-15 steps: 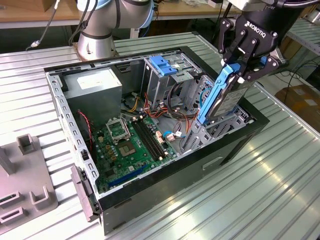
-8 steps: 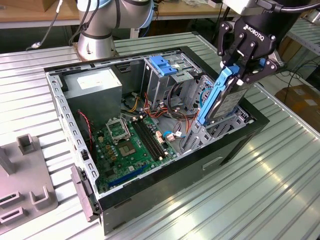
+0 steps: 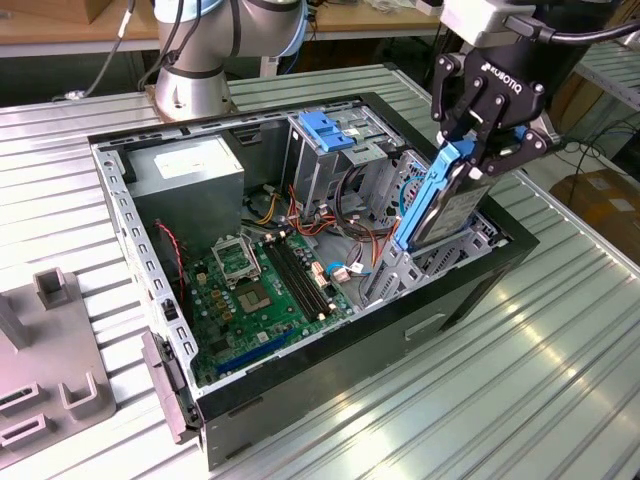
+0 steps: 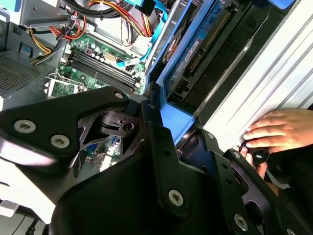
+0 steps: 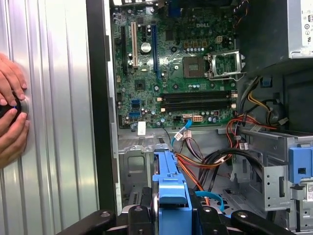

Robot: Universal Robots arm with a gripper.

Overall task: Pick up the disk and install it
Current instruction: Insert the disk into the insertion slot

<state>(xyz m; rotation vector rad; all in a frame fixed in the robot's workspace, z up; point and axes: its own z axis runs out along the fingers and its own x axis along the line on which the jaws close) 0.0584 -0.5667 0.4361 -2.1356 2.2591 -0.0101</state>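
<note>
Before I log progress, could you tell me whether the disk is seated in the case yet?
Not seated: the disk sticks up tilted above the case rim, clamped in the end effector.

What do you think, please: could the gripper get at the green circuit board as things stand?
Probably not: the gripper is shut on the disk, so its jaws are taken, though the board lies open from above.
</note>
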